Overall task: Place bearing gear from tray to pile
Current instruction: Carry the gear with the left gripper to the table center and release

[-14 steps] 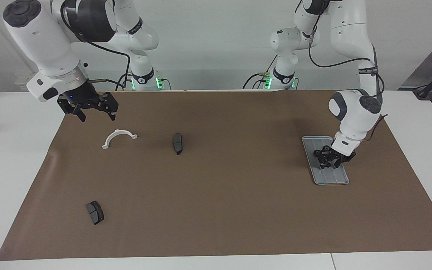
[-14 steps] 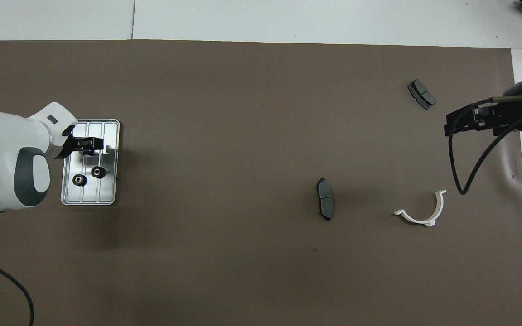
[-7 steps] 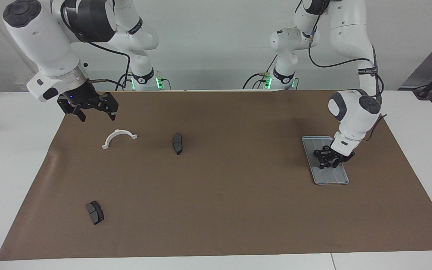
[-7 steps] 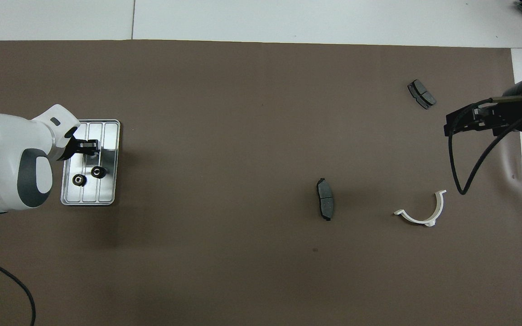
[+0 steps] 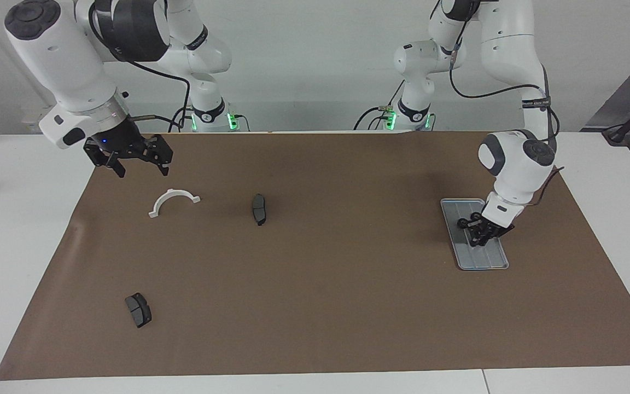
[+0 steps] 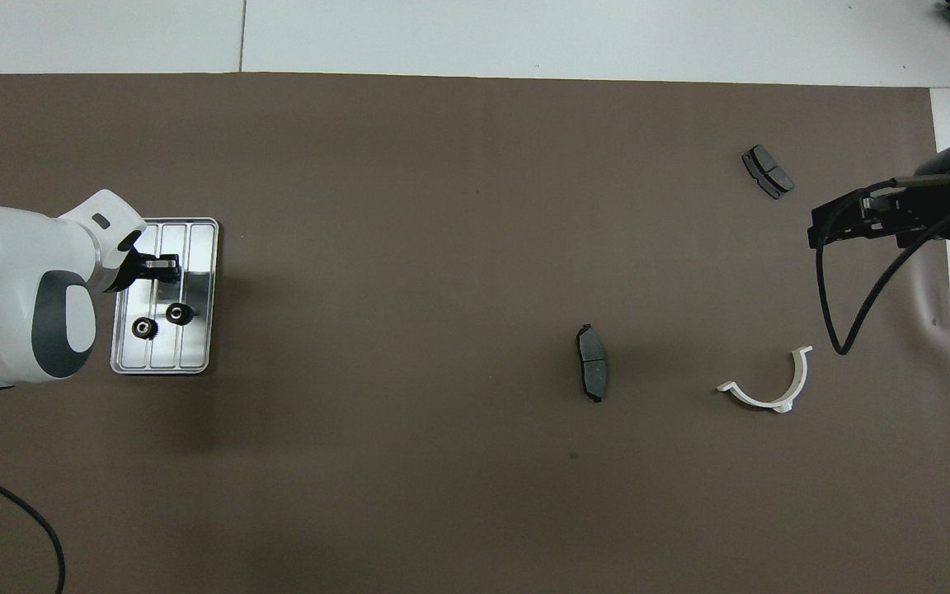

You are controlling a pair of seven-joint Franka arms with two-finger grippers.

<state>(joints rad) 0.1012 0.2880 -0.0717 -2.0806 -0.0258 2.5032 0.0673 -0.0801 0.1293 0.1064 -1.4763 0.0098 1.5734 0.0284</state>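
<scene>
Left gripper (image 5: pixel 479 241) over the tray (image 5: pixel 490 261) has closed since a second ago, fingertips still a little apart, whether on a gear not discernible; two gears (image 6: pixel 162 321) lie in the tray; right gripper (image 5: pixel 140 171) waits, spread wide, holding nothing, above the bracket (image 5: pixel 173 201).

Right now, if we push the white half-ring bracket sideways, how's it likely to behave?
The white half-ring bracket looks like thin moulded plastic: probably stiff and light. It lies flat on the brown mat, so it should slide, not roll. Its open arc would likely pivot under an off-centre push.
</scene>
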